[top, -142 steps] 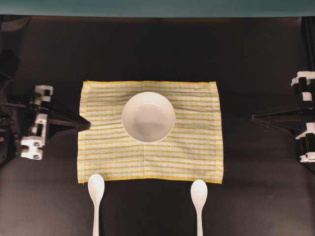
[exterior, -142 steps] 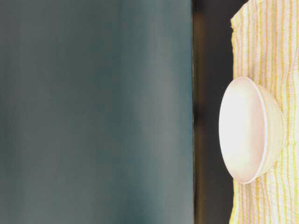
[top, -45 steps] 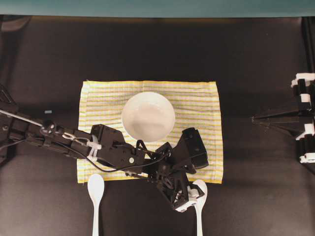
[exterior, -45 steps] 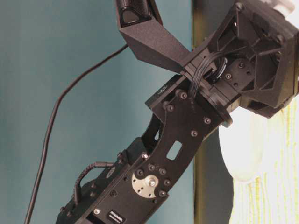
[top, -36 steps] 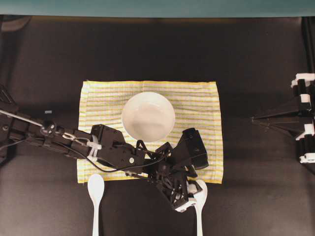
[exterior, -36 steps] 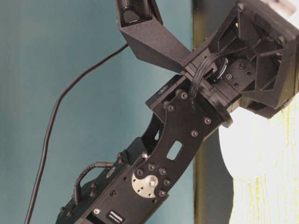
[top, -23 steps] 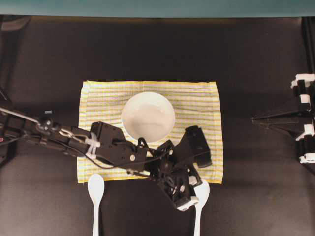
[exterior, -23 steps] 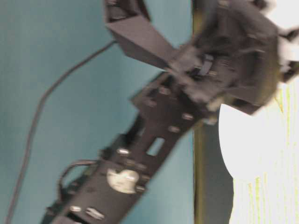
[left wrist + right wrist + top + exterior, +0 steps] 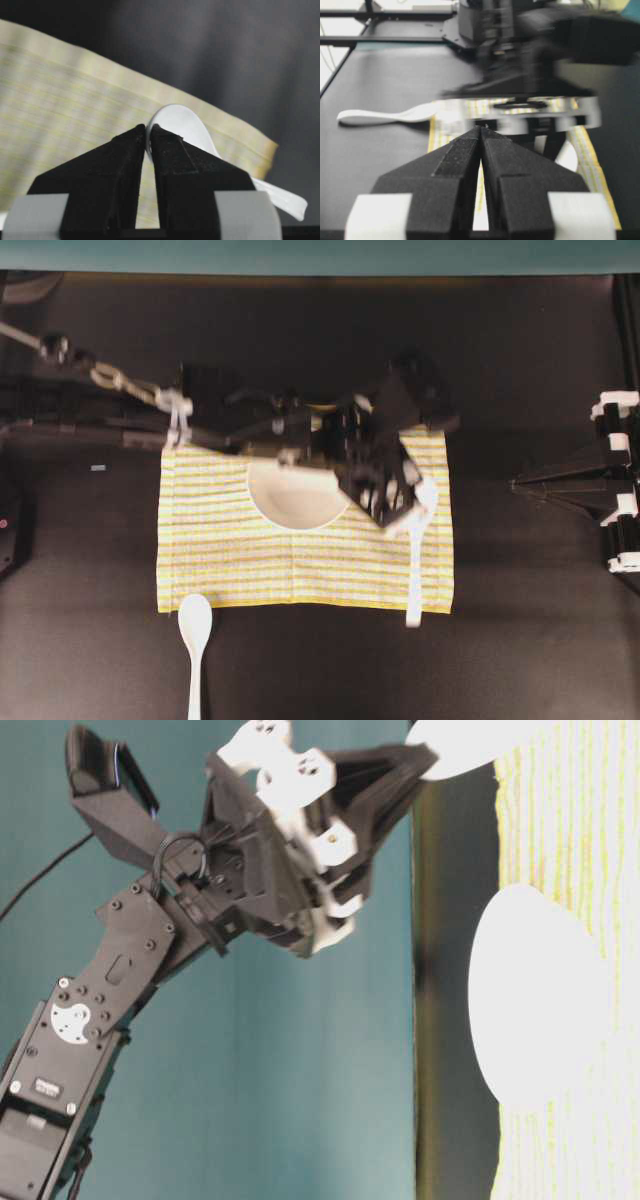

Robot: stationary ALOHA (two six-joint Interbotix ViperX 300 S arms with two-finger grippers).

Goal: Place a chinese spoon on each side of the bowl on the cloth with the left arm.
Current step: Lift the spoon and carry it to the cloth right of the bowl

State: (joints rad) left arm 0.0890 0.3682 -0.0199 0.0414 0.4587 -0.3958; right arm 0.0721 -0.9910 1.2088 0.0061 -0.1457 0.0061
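Note:
My left gripper [image 9: 420,498] is shut on the scoop end of a white chinese spoon [image 9: 414,560], held above the right part of the yellow checked cloth [image 9: 230,550]. The handle trails toward the cloth's front edge. In the left wrist view the fingertips [image 9: 148,131] pinch the spoon's rim [image 9: 182,125]. The left arm [image 9: 250,420] crosses the far half of the white bowl [image 9: 295,505] and hides it. Another spoon [image 9: 195,625] lies on the table off the cloth's front left corner. My right gripper [image 9: 481,129] is shut and holds nothing.
The right arm [image 9: 610,480] rests at the table's right edge, its tips pointing at the cloth. A teal wall [image 9: 320,255] runs along the back. Dark table [image 9: 520,640] surrounds the cloth. From table level, the bowl [image 9: 540,1010] sits on the cloth [image 9: 590,810].
The left gripper shut on the right-hand spoon at the table's front, lifted it and carried it back over the cloth's right side. The arm swung across behind the bowl. The right arm stayed still.

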